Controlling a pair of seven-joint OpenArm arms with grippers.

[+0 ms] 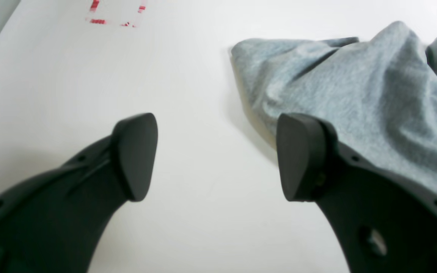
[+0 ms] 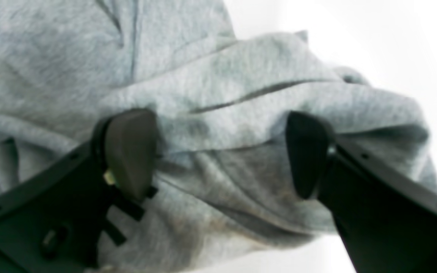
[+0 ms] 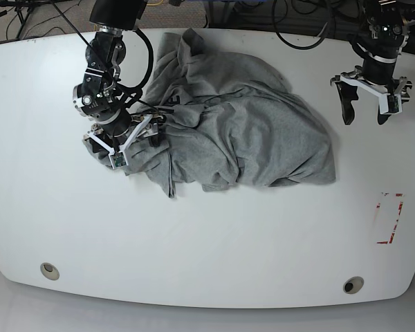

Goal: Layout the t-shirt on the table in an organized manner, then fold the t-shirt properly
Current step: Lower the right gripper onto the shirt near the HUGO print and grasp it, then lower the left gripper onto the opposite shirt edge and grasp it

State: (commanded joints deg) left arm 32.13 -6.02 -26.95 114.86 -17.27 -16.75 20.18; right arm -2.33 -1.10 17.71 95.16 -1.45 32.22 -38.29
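The grey t-shirt point(image 3: 242, 131) lies crumpled in a heap on the white table point(image 3: 194, 235), its black lettering mostly hidden in folds. My right gripper point(image 3: 124, 142) is open at the heap's left edge. In the right wrist view the gripper point(image 2: 220, 151) has its fingers spread either side of a bunched fold of the t-shirt point(image 2: 222, 113). My left gripper point(image 3: 365, 107) is open and empty above bare table, to the right of the shirt. In the left wrist view the gripper point(image 1: 216, 155) has the t-shirt point(image 1: 355, 94) edge beside its right finger.
A red-and-white rectangular mark point(image 3: 391, 218) is on the table at the right, also in the left wrist view point(image 1: 116, 15). Two grommet holes point(image 3: 49, 270) point(image 3: 353, 284) sit near the front edge. Cables lie beyond the far edge.
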